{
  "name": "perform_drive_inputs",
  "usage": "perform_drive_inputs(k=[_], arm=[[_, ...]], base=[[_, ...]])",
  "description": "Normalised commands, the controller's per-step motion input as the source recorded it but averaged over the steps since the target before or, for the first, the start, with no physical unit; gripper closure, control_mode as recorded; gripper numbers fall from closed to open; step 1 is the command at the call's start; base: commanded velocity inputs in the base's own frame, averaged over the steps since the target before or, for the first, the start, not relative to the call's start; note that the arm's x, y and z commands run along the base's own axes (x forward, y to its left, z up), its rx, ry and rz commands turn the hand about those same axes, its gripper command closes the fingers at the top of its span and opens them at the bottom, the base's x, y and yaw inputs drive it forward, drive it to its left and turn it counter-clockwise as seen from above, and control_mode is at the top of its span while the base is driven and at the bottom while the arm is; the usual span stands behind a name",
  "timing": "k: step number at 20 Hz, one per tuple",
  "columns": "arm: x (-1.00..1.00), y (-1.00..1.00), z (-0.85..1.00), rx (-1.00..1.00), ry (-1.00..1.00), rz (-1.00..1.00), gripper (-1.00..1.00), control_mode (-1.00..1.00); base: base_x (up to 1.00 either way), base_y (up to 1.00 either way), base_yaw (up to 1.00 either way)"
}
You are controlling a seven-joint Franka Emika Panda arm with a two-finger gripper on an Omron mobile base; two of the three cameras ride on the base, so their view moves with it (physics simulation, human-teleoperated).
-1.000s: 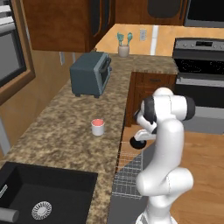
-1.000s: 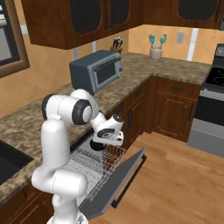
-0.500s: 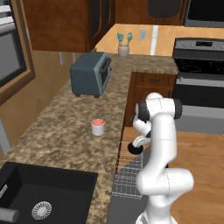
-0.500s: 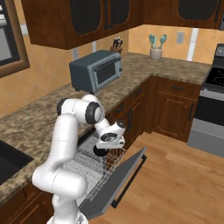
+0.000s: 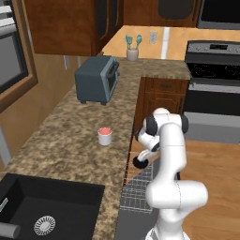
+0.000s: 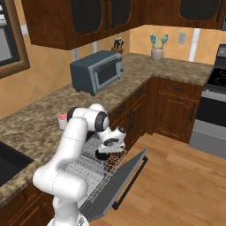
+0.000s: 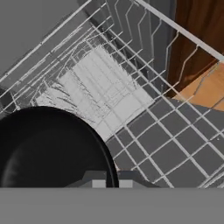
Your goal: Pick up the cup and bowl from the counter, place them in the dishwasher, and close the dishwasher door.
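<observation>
A: Where was the bowl (image 7: 48, 151) at that point?

B: Clamped in the tool (image 7: 107, 178) by its rim, one fingertip (image 7: 92, 179) on each side of the edge. The arm hung it low over the wire rack (image 6: 90, 165) of the dishwasher (image 6: 110, 185), just above the wires as far as I could judge.

A: Why hold it by the rim?

B: Probably because a shallow bowl offers nothing else narrow enough to pinch. It also left the underside free to settle on the rack.

A: And the door?

B: The dishwasher door (image 6: 121, 183) lay dropped open toward the floor, with the rack pulled out over it, so loading from above was possible.

A: The cup (image 5: 104, 136)?

B: Upright on the tabletop (image 5: 70, 140), well apart from the tool, between the sink (image 5: 42, 211) and the toaster oven (image 5: 97, 78). My guess was it came next, with the door shut last.
</observation>
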Motion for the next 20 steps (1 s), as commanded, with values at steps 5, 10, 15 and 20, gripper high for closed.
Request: perform_drive_inputs(k=[5,10,15,20], arm=[[0.42,0.23,-0.65,-0.01,0.0,0.0,1.0,-1.0],[0.41,0.08,-0.69,-0.04,0.04,0.01,1.0,-1.0],[0.23,0.0,-0.48,0.0,0.08,0.04,1.0,-1.0],[0.17,-0.01,-0.6,0.0,0.16,0.06,1.0,-1.0]], base=[[0.0,0.0,0.0],[0.0,0.0,0.0],[0.0,0.0,0.0],[0.0,0.0,0.0]])
